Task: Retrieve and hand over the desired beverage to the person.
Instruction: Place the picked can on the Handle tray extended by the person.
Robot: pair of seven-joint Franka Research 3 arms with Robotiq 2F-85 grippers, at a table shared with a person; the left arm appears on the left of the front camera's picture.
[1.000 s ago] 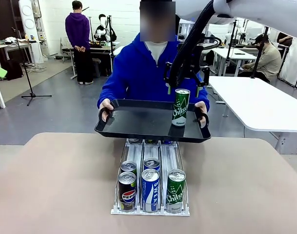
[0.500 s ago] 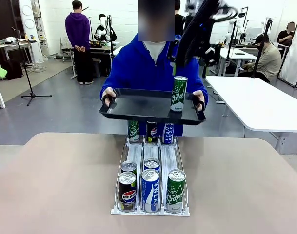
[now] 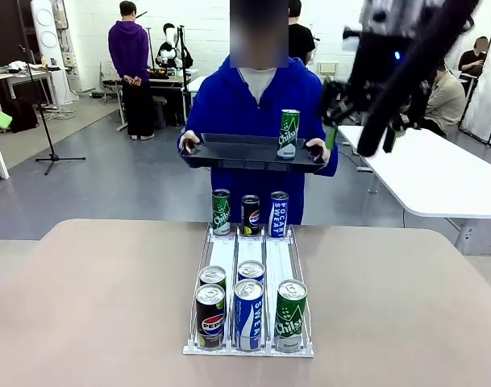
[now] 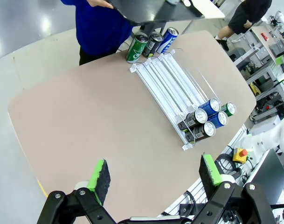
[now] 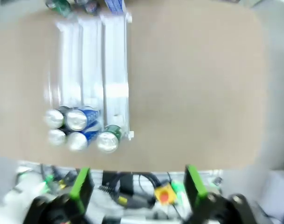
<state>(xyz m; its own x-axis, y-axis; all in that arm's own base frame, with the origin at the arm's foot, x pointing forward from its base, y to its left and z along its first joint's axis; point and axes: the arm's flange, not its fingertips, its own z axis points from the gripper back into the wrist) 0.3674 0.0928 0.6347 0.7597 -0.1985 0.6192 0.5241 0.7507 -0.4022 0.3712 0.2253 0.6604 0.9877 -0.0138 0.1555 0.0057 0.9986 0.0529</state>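
Note:
The person (image 3: 229,109) in the royal-blue hoodie stands at the far side and holds a black tray (image 3: 229,151) at chest height in both hands. A green Chilsung can (image 3: 289,133) stands upright on the tray's right part. My right gripper (image 5: 137,183) is open with nothing between its green pads, looking down at the table from high up. Its arm (image 3: 386,60) is a blur at the upper right of the front view, apart from the can. My left gripper (image 4: 155,173) hangs open and empty high over the table's near corner.
A clear can rack (image 3: 249,266) lies mid-table. At its near end are a Pepsi can (image 3: 210,316), a blue can (image 3: 248,314) and a green can (image 3: 290,316), with two more behind. Three cans (image 3: 251,214) stand at its far end. A white table (image 3: 438,173) is at right.
The person raised the tray with the green can and drew it back to the chest. My right arm swung up and to the right, away from the can. The rack's far cans came into sight.

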